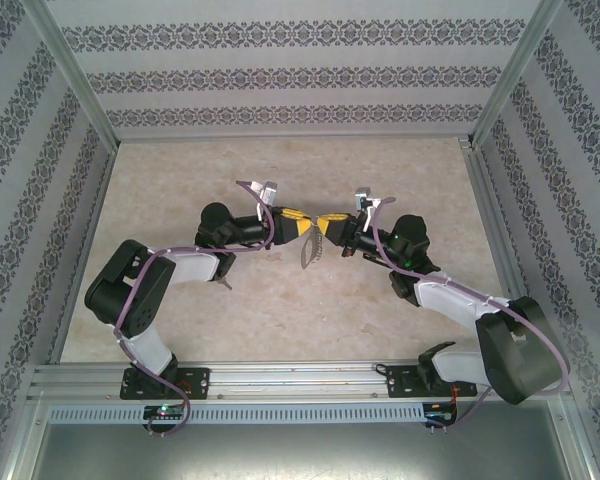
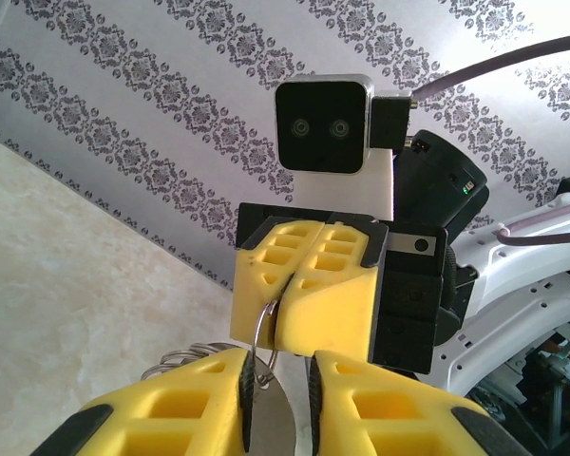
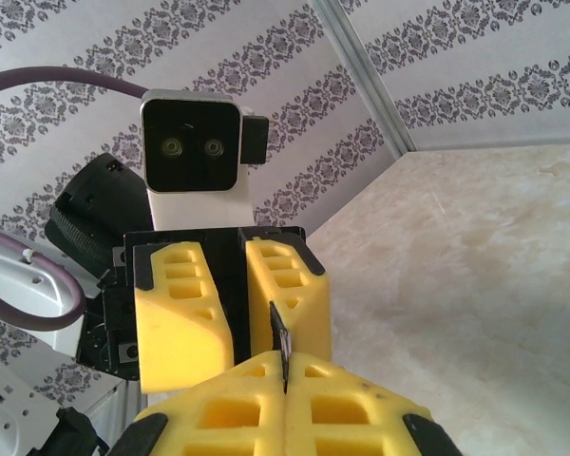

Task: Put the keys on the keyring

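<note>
Pale marbled desk (image 1: 280,330) out there, damask-striped wallpaper (image 1: 280,80) rising off its far edge and both sides, an aluminium rail (image 1: 300,372) along the near edge, a slotted strip (image 1: 280,412) just outside it.

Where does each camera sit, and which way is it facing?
Top external: above and behind, looking down on the table; left arm, right arm whole, left gripper and right gripper nearly tip to tip.
Left wrist: on the left arm, facing the right gripper and right wrist camera; own yellow fingers at bottom.
Right wrist: on the right arm, facing the left gripper and left wrist camera; own yellow fingers at bottom.
Shared: the wrist views face each other.
</note>
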